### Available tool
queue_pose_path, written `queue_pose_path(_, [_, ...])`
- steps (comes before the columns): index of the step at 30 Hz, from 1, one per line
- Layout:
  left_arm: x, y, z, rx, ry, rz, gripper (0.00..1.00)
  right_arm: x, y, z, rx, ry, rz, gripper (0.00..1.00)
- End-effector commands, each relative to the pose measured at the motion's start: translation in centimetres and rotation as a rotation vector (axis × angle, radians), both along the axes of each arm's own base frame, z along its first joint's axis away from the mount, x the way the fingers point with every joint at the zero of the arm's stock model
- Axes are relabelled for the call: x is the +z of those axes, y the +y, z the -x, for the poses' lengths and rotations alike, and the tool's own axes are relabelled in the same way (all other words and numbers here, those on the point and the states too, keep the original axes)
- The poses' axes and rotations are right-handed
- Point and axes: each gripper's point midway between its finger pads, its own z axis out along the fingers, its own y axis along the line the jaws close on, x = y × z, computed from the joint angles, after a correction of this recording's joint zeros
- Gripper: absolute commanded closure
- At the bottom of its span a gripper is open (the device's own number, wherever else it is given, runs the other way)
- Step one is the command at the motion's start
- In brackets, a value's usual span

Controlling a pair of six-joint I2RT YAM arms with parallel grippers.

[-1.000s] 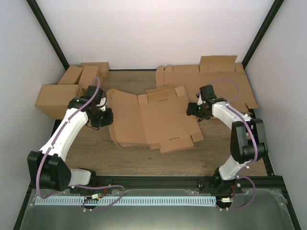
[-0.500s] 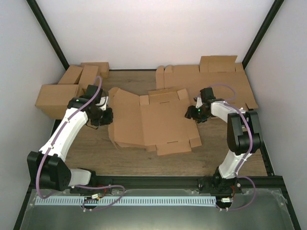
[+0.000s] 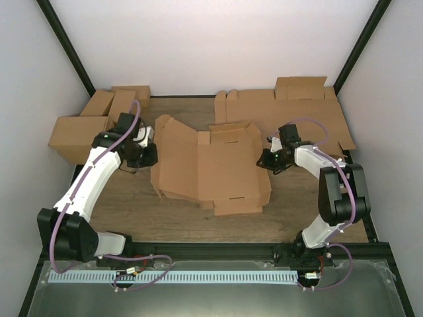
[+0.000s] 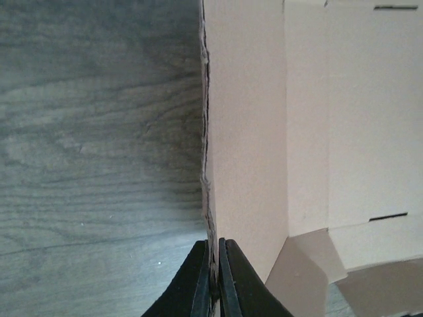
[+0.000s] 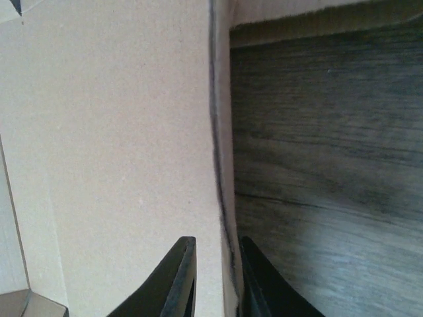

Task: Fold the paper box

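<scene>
The paper box (image 3: 211, 165) lies mid-table, its near flap flat on the table (image 3: 198, 228). Over the last second both arms have drawn inward and the right side panel has tipped up from flat, so raising the walls looks under way. The left gripper (image 4: 215, 249) is pinched tight on the left panel's edge. The right gripper (image 5: 217, 246) straddles the right edge, jaws narrowly apart; whether it pinches, I cannot tell. The wrist views show these grips best. Only the top view shows the flat sheets (image 3: 291, 112) and cartons (image 3: 86, 129) at the far side.
</scene>
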Motion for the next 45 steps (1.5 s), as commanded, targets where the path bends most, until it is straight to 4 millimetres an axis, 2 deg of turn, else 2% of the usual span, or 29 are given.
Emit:
queue_pose_path(1, [2.9,-0.7,-1.9,-0.025,-0.104,0.02,0.96,1.6,0.6,0.5,0.014,-0.032,-0.016,0.84])
queue_pose_path(7, [5.9,-1.8,-2.7,-0.054,-0.206,0.09,0.96,2.3,1.2,0.9,0.028,-0.059,-0.013,0.86])
queue_pose_path(10, [8.2,-2.9,-2.8,-0.069,-0.257,0.165,0.96,1.8,1.6,1.4,0.043,-0.043,-0.029,0.83])
queue_pose_path(12, [8.7,-2.9,-2.7,-0.054,-0.266,0.183,0.96,1.3,1.6,1.7,0.045,-0.028,-0.029,0.82])
queue_pose_path(15, [7.3,-2.5,-2.2,-0.031,-0.227,0.168,0.96,0.8,1.6,1.8,0.049,-0.018,-0.024,0.83])
queue_pose_path(20, [4.2,-2.0,-0.6,0.002,-0.136,0.148,0.96,1.6,1.2,0.9,0.054,-0.05,0.022,0.99])
queue_pose_path(25, [1.9,-1.6,1.4,0.037,-0.067,0.159,0.96,4.9,0.6,-1.2,0.078,-0.16,0.156,0.99])
queue_pose_path(30, [0.0,-1.4,3.4,0.082,-0.007,0.176,0.91,8.9,0.6,-3.1,0.121,-0.296,0.388,0.99])
queue_pose_path(32, [-0.7,-1.7,4.2,0.093,0.017,0.207,0.84,11.3,1.1,-3.6,0.155,-0.399,0.446,0.99])
queue_pose_path(33, [-0.9,-1.8,4.6,0.098,0.027,0.221,0.7,12.6,1.7,-3.7,0.186,-0.463,0.477,0.99])
queue_pose_path(36, [-0.5,-1.0,4.9,0.128,0.011,0.194,0.2,16.3,4.6,-2.7,0.375,-0.68,0.54,0.99])
queue_pose_path(37, [0.1,-0.4,4.7,0.146,-0.011,0.163,0.11,17.4,5.2,-2.2,0.432,-0.742,0.569,0.99])
queue_pose_path(39, [2.0,0.7,3.9,0.178,-0.075,0.112,0.03,18.9,6.4,-1.3,0.562,-0.85,0.635,0.99])
queue_pose_path(40, [3.6,1.1,3.2,0.191,-0.124,0.098,0.0,19.6,6.7,-1.0,0.609,-0.895,0.685,0.99])
queue_pose_path(43, [6.8,2.2,1.7,0.236,-0.219,0.057,0.0,22.1,6.8,-1.1,0.683,-1.012,0.802,0.99])
queue_pose_path(45, [8.1,2.5,0.8,0.253,-0.259,0.048,0.0,24.4,6.7,-1.7,0.675,-1.073,0.856,0.99])
